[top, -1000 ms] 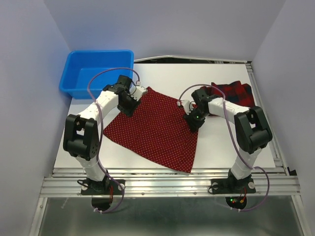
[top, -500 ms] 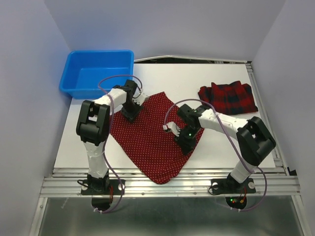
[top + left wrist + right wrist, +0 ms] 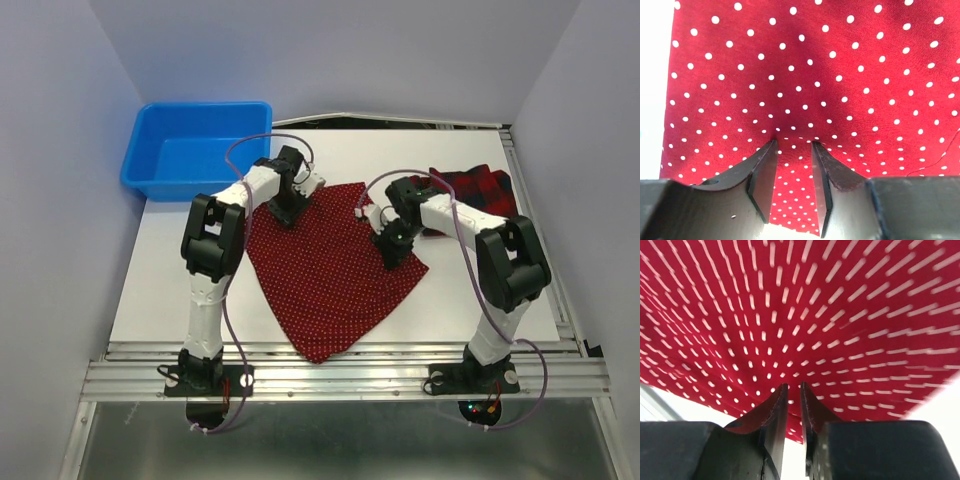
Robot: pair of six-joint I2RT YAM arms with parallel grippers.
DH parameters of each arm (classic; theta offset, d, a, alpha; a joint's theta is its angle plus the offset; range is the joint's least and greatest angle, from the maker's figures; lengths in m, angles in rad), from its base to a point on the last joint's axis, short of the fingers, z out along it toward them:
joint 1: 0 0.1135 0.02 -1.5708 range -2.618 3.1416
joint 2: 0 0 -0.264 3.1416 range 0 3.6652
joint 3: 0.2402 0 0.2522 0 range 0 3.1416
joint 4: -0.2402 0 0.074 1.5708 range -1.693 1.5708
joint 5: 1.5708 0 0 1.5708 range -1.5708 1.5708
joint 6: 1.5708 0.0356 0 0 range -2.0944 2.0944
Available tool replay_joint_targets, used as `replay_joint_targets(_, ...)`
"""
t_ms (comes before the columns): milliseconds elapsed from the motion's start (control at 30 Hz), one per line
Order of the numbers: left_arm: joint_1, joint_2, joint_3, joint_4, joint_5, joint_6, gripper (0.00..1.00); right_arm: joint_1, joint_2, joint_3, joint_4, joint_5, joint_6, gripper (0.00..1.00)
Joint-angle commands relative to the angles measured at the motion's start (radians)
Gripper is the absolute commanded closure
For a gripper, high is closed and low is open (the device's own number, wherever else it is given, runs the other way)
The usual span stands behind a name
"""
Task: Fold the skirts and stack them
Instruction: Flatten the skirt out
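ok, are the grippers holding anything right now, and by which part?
Neither pinches the polka-dot skirt. The left gripper is part open over it, and the right gripper is nearly shut above it.

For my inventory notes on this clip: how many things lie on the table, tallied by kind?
Skirts: 2 (dark red polka-dot cloth skirt, red-and-navy tartan plaid cloth skirt)
Bins: 1 (blue plastic bin)
Total: 3
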Motion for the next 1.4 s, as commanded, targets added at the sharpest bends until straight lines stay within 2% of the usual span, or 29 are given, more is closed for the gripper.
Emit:
replay_joint_targets(0, -0.004, 0.045, 0.043, 0.015, -0.001, 0.020, 0.55, 0.014, 0.013, -0.110, 0.002, 0.059, -0.035, 0.79)
replay_joint_targets(67, -0.004, 0.052, 0.075, 0.014, -0.007, 0.037, 0.54, 0.042, 0.004, -0.162, -0.008, 0.051, -0.043, 0.80)
replay_joint_targets(267, -0.006, 0.106, 0.238, -0.056, 0.056, 0.031, 0.53, 0.278, -0.053, -0.258, -0.048, -0.001, -0.003, 0.79)
replay_joint_targets(367, -0.006, 0.080, 0.228, -0.078, 0.091, 0.031, 0.53, 0.384, -0.044, -0.262, -0.076, -0.067, 0.028, 0.79)
replay_joint_targets(500, -0.006, -0.059, 0.071, -0.063, 0.134, 0.049, 0.54, 0.432, -0.052, -0.250, -0.103, -0.096, 0.022, 0.79)
replay_joint_targets(733, -0.039, -0.196, -0.321, -0.045, 0.222, 0.060, 0.57, 0.432, -0.045, -0.196, -0.229, -0.083, -0.075, 0.79)
replay_joint_targets(833, -0.058, -0.253, -0.423, -0.034, 0.234, 0.075, 0.58, 0.432, -0.105, -0.192, -0.240, -0.031, -0.061, 0.74)
replay_joint_targets(900, -0.056, -0.294, -0.429, -0.022, 0.211, 0.081, 0.57, 0.432, -0.179, -0.175, -0.191, 0.029, -0.021, 0.71)
replay_joint_targets(1000, -0.046, -0.322, -0.353, -0.021, 0.170, 0.103, 0.53, 0.364, -0.248, -0.134, -0.095, 0.077, 0.011, 0.65)
replay_joint_targets(1033, -0.038, -0.325, -0.283, -0.035, 0.171, 0.114, 0.51, 0.303, -0.249, -0.085, -0.082, 0.082, 0.013, 0.57)
replay_joint_targets(1100, -0.010, -0.322, -0.206, -0.051, 0.203, 0.134, 0.47, 0.219, -0.231, -0.014, -0.068, 0.054, 0.004, 0.50)
replay_joint_targets(1133, 0.000, -0.319, -0.132, -0.064, 0.221, 0.150, 0.45, 0.129, -0.204, 0.056, -0.059, 0.042, 0.000, 0.48)
replay_joint_targets(1233, 0.022, -0.302, -0.029, -0.077, 0.196, 0.177, 0.42, 0.016, -0.136, 0.150, -0.018, 0.010, -0.010, 0.47)
replay_joint_targets(1300, 0.025, -0.299, -0.012, -0.074, 0.151, 0.215, 0.42, -0.047, -0.095, 0.216, 0.019, 0.029, -0.016, 0.50)
replay_joint_targets(1367, 0.028, -0.294, -0.015, -0.064, 0.098, 0.267, 0.41, -0.059, -0.024, 0.255, 0.041, 0.039, -0.043, 0.54)
